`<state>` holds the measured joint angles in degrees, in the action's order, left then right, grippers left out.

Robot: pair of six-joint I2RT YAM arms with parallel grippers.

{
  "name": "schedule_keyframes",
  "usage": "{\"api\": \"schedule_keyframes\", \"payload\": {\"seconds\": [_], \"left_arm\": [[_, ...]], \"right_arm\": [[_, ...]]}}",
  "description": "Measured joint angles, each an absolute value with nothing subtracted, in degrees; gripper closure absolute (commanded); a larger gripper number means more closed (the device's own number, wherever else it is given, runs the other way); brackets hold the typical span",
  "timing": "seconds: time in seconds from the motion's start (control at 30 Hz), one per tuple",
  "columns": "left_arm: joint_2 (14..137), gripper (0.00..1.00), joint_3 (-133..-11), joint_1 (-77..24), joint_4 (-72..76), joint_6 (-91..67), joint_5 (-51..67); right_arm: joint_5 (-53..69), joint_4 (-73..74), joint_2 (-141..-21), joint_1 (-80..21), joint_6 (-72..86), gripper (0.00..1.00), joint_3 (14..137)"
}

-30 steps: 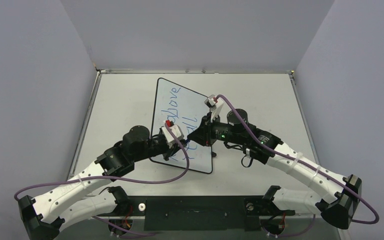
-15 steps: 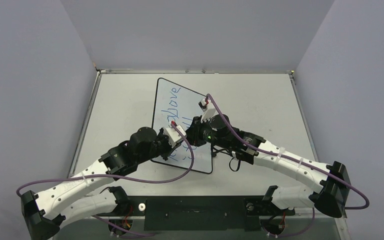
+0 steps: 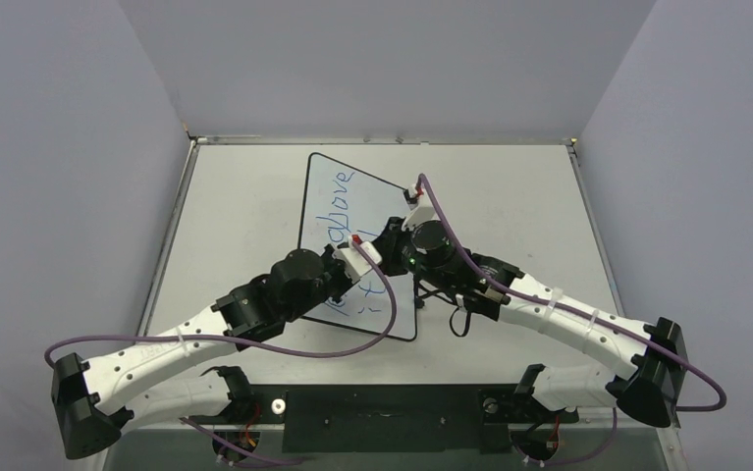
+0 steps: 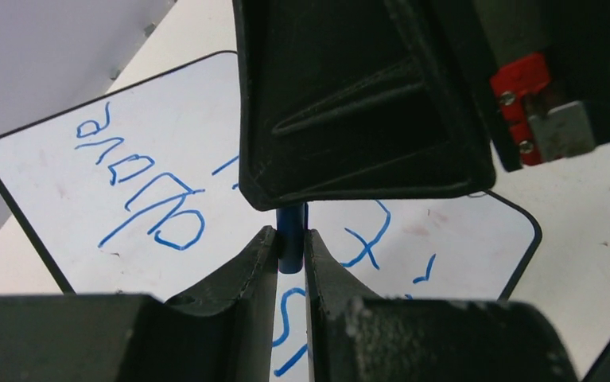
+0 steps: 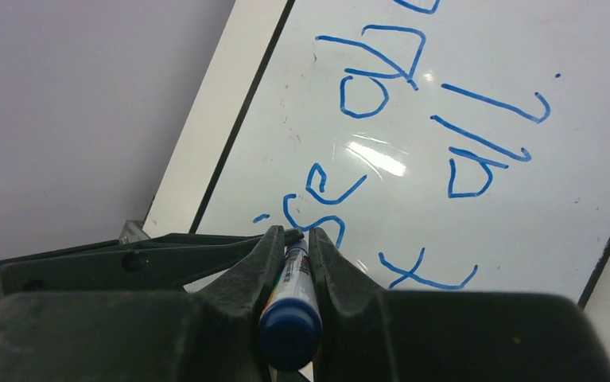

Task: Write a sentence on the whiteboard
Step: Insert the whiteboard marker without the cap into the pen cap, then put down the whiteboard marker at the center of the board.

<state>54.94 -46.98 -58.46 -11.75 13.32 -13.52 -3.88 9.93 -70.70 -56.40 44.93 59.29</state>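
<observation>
Glossy round-cornered whiteboard (image 3: 384, 201), looping blue sentence (image 5: 480, 140), cylindrical marker (image 5: 289, 317)

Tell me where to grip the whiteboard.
Pinch the far rim of the whiteboard, low from the back of the table: it seems to lie flat, so only the thin edge offers a hold, and the left arm and right arm cover its near half.

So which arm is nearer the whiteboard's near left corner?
Left. The left arm crosses the whiteboard right at that corner; the right arm lies over the opposite, right edge, and the two meet mid-board.
</observation>
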Motion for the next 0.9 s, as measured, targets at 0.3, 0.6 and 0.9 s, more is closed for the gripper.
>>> {"api": "schedule_keyframes", "payload": {"seconds": [0.3, 0.6, 0.9], "left_arm": [[57.0, 1.00, -49.7, -59.7, -7.0, 16.0, -13.0], [57.1, 0.72, -55.7, -60.5, -5.4, 17.4, -8.1], [54.4, 0.54, -60.3, -62.2, 1.1, 18.3, -4.2]], "right_arm": [[-7.2, 14.9, -67.9, -55.7, 44.6, 1.00, 62.1], [-5.3, 18.3, -64.8, -52.8, 42.8, 1.00, 65.2], [-4.2, 25.8, -64.6, -47.8, 40.7, 1.00, 65.1]]}}
